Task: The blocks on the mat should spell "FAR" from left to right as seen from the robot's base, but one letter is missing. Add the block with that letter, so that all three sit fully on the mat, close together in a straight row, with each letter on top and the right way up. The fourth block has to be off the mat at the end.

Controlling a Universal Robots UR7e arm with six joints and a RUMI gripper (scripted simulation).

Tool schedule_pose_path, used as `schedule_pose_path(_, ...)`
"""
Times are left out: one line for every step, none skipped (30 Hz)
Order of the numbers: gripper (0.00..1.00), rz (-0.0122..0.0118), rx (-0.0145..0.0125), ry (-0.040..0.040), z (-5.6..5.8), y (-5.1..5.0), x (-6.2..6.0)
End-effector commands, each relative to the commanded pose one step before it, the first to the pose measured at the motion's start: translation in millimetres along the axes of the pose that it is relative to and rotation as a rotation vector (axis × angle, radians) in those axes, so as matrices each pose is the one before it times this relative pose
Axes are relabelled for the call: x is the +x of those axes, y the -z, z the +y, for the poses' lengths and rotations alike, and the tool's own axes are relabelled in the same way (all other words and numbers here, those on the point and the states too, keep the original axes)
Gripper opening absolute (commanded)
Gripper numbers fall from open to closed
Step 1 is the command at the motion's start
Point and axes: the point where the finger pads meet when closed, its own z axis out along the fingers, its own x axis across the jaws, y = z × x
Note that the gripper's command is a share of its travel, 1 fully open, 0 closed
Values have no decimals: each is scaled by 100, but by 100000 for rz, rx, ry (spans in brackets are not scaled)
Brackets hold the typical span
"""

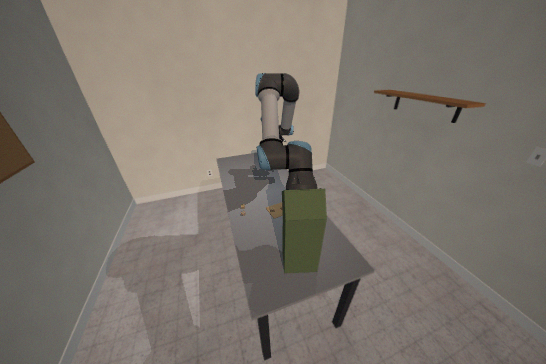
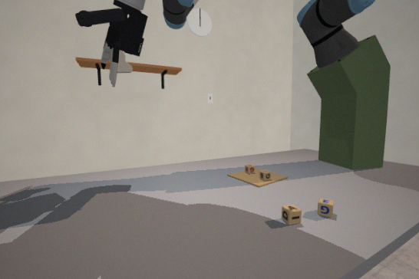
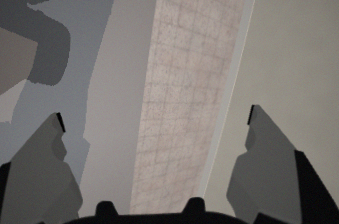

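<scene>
Tool (image 2: 113, 74) hangs high above the grey worktop (image 2: 140, 237), fingers spread wide, nothing between them. Wrist view shows only worktop edge and tiled floor under the fingertips; no block there.

Thin tan rectangular mat (image 2: 257, 177) lies far below the tool and well off to one side, toward the tall green pedestal (image 2: 351, 111) that carries the arm. Two small tan wooden cubes sit on it, near each other but not touching: one with red marks (image 2: 249, 169), one with dark marks (image 2: 265, 175). Top letters unreadable at this size.

Two more tan cubes rest off the mat, further from the pedestal and nearer the worktop edge: one with black lettering (image 2: 291, 214), one with blue lettering (image 2: 325, 207), just beside each other, apart. Which one bears the missing letter I cannot tell; top faces are seen too obliquely.

Handling judgement: cubes look light, rigid, not fragile, flat-sided. Best hold is across two opposite vertical faces, low on the body, jaws square to those faces so the cube does not twist. Smooth faces may slip if pinched at a corner. The chosen cube may need turning to bring its letter uppermost.
</scene>
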Motion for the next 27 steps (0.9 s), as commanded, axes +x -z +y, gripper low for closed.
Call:
schedule_pose_path(100,-716,1703,-1294,-90,-801,-2337)
schedule_pose_path(100,-405,592,-505,49,-307,-1003)
schedule_pose_path(100,-448,642,-552,75,-318,-1096)
schedule_pose_path(100,-493,690,-599,106,-324,-1188)
schedule_pose_path(100,-538,736,-645,143,-325,-1276)
schedule_pose_path(100,-584,780,-690,185,-320,-1361)
schedule_pose_path(100,-631,820,-734,232,-309,-1441)
schedule_pose_path(100,-678,857,-776,285,-292,-1515)
schedule_pose_path(100,-725,890,-817,342,-268,-1582)
schedule_pose_path(100,-771,919,-855,403,-239,-1641)
schedule_pose_path(100,0,0,0,0,0,0)
schedule_pose_path(100,-817,944,-892,467,-204,-1691)
schedule_pose_path(100,-862,964,-926,534,-163,-1732)
schedule_pose_path(100,0,0,0,0,0,0)
schedule_pose_path(100,-906,980,-957,602,-117,-1762)
schedule_pose_path(100,0,0,0,0,0,0)
schedule_pose_path(100,0,0,0,0,0,0)
schedule_pose_path(100,0,0,0,0,0,0)
schedule_pose_path(100,-948,992,-986,670,-67,-1782)
schedule_pose_path(100,-989,998,-1012,738,-12,-1790)
schedule_pose_path(100,-1027,1000,-1035,803,45,-1788)
schedule_pose_path(100,0,0,0,0,0,0)
schedule_pose_path(100,-1062,998,-1054,865,105,-1774)
schedule_pose_path(100,0,0,0,0,0,0)
schedule_pose_path(100,-1094,991,-1070,923,165,-1750)
schedule_pose_path(100,-1123,980,-1083,975,227,-1715)
schedule_pose_path(100,0,0,0,0,0,0)
